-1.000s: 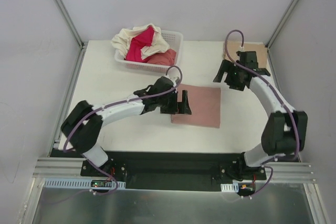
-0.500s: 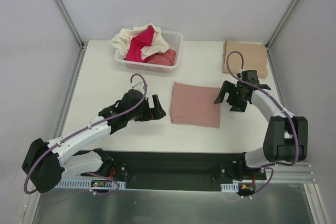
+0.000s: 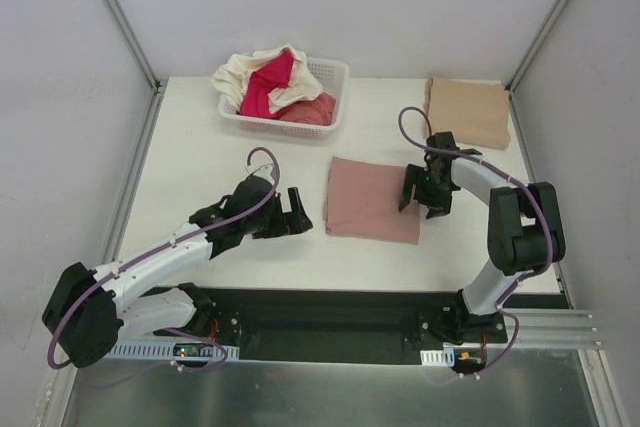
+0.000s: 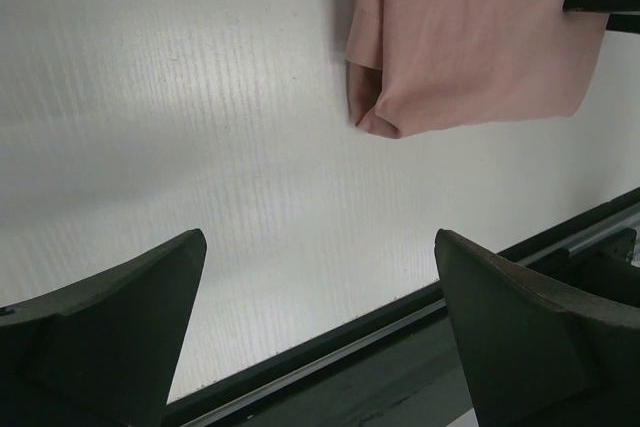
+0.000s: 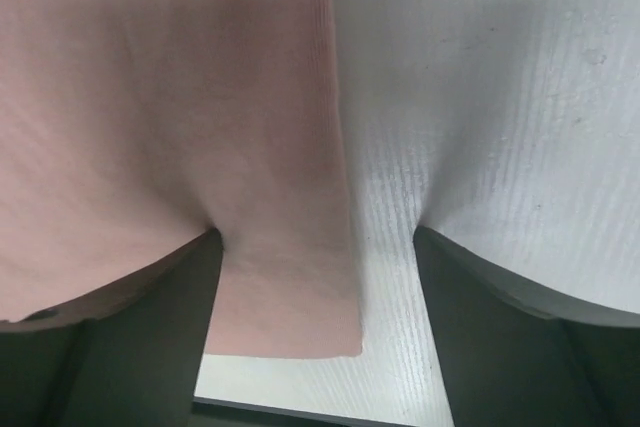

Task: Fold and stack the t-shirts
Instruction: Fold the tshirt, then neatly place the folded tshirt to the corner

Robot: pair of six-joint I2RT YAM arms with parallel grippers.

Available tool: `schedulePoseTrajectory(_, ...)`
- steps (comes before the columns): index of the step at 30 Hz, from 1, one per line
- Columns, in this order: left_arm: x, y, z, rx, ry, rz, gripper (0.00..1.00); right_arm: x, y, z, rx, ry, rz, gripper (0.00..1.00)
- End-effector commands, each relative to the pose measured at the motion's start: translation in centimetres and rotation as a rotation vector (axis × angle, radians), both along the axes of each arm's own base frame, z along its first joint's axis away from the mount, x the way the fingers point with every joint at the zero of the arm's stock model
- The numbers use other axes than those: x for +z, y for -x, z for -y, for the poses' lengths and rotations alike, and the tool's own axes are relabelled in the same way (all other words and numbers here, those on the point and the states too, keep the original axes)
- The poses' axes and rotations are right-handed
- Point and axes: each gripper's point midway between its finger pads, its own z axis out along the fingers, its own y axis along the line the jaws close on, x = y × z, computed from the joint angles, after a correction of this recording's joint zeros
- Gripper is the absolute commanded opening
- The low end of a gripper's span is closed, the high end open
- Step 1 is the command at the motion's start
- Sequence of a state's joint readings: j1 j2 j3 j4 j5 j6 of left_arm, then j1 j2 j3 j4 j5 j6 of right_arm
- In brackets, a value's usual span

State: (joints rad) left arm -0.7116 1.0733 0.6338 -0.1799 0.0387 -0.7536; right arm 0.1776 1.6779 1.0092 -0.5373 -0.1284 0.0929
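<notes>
Jaws apart astride the 3 o'clock edge of the folded dusty-pink tee [image 3: 368, 199], right gripper [image 3: 424, 193] should pinch every layer before carrying it to tan tee [image 3: 468, 113] at 1 o'clock; left gripper [image 3: 291, 212] also agape.

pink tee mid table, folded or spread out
Folded: the pink tee is a compact rectangle, layers doubled at its corner in the left wrist view.
</notes>
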Motion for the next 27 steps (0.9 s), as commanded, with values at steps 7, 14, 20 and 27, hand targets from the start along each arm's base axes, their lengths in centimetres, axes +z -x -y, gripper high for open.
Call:
schedulePoseTrajectory(7,-0.6,-0.4,-1.0,0.054,-0.004,-0.004,0.99,-1.1,-0.1,-1.2,0.052,0.125,-0.064,0.62)
schedulePoseTrajectory(14,-0.6,-0.6,-1.3,0.07,-0.005,0.001,0.99,-0.7,-1.9,-3.2,0.142,0.121,-0.045,0.48)
schedulePoseTrajectory(20,0.2,-1.1,-2.4,0.097,-0.016,0.049,0.99,-0.1,-5.1,-4.2,0.206,0.114,0.006,0.13)
schedulePoseTrajectory(27,0.3,-1.1,-4.3,0.145,-0.064,0.08,0.99,2.8,-10.4,-3.3,0.28,0.236,0.148,0.01)
